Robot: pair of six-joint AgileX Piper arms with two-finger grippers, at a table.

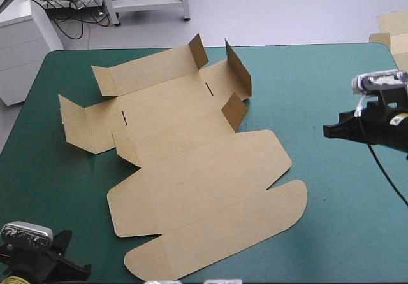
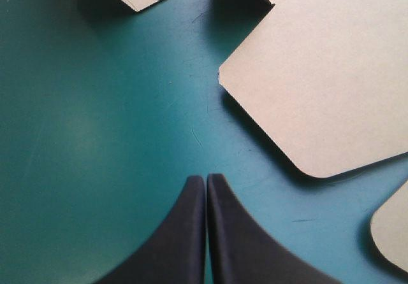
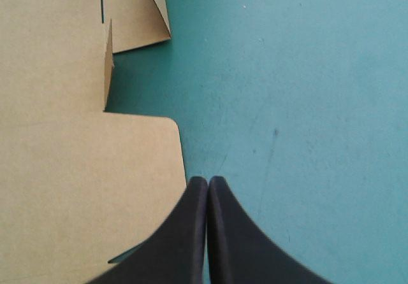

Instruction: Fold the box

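The brown box (image 1: 191, 163) lies as a cut sheet across the middle of the teal-green table, mostly flat, with several small side flaps (image 1: 236, 109) standing up at its far end and a rounded lid flap (image 1: 255, 223) at the near end. My left gripper (image 1: 80, 270) sits at the near left corner, shut and holding nothing; in its wrist view the gripper (image 2: 206, 179) points at bare cover, a rounded corner of the box (image 2: 331, 86) ahead of it. My right gripper (image 1: 326, 130) hovers right of the sheet, shut, its tip (image 3: 208, 181) high above the table, well clear of the box's rounded edge (image 3: 83, 182).
More brown board (image 1: 394, 32) shows at the table's far right edge. Open teal-green cover (image 1: 344, 195) lies right of the sheet and along the left side (image 1: 44, 169).
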